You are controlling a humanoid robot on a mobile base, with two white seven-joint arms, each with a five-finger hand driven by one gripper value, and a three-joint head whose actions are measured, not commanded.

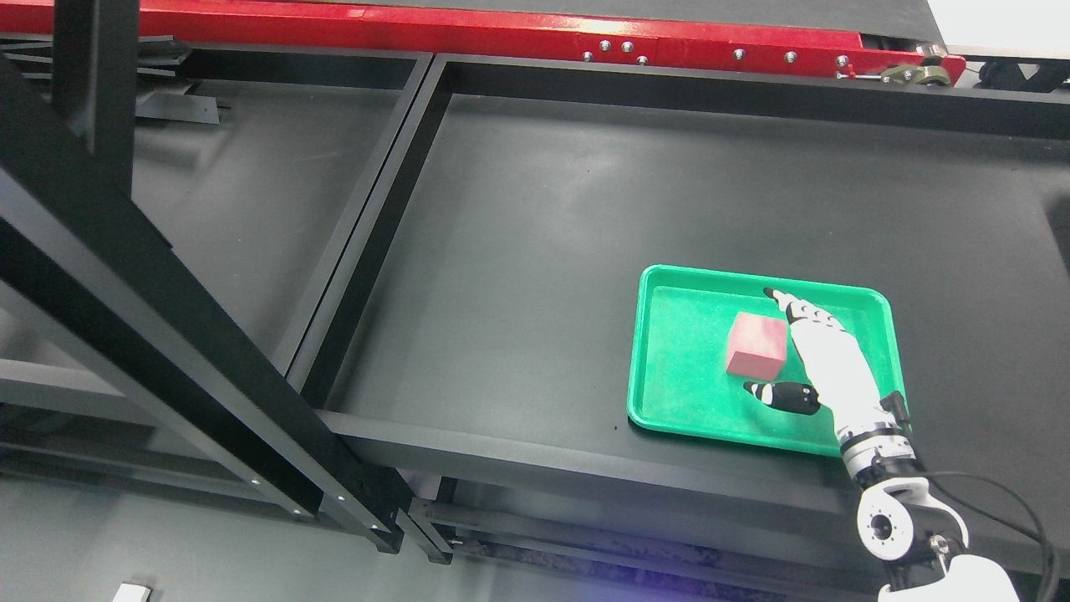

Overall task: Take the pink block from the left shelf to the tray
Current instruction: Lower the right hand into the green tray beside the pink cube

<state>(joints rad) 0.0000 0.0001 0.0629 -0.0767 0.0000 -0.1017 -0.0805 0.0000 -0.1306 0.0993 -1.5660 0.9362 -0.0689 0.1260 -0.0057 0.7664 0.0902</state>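
A pink block (756, 344) sits in the middle of a green tray (669, 393) on the black table surface. My right hand (773, 343) comes in from the lower right and hovers over the tray just right of the block. Its fingers (786, 303) are spread behind the block and the thumb (782, 396) points left in front of it. The hand looks open around the block, with no firm grasp visible. The left arm is out of view.
A black shelf frame beam (167, 309) crosses the left side diagonally. The black table (543, 251) has raised black rails around it. A red conveyor edge (501, 33) runs along the top.
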